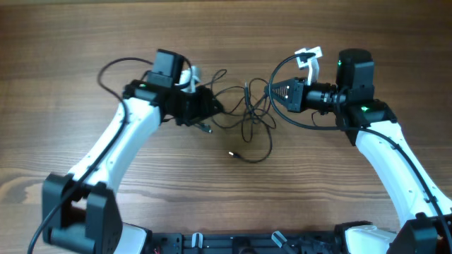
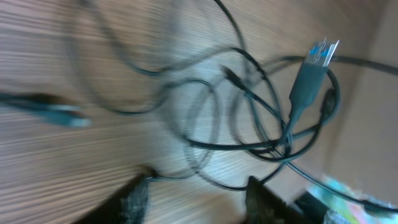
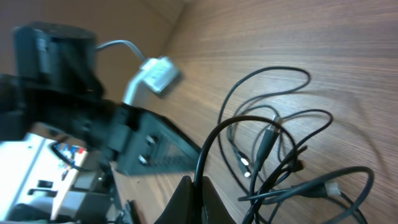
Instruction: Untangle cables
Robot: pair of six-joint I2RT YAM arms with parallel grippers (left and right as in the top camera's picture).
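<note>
Two white-and-black robot arms are reaching toward each other over a wooden table [image 1: 63, 42]. The cables [image 1: 248, 118] are lying in the gap between the two tool tips as a loose tangle of thin dark loops.

The left gripper [image 1: 210, 113] is standing released. In its wrist view, its two dark fingers [image 2: 134, 200] are sitting well apart at the bottom edge. A thin strand is crossing the wood just ahead of them and neither finger is pinching it. Most of the tangle is spreading out ahead of this tool. A grey-blue plug [image 2: 308, 78] is lying ahead of it and off to one side, on top of several overlapping loops. That view is blurred, so finer detail is hard to make out.

The right gripper [image 3: 194, 194] is clenched. Its fingers are pressing together, and one dark strand is arching up and away from their tip, so it appears to be gripping the cables by that strand. The other loops are fanning out on the wood just beyond this tool, reaching toward the left arm.

Seen from above, one loop is trailing away from both tools toward the arm bases. It is ending in a small plug end [image 1: 232, 152] that is resting alone on the wood.
</note>
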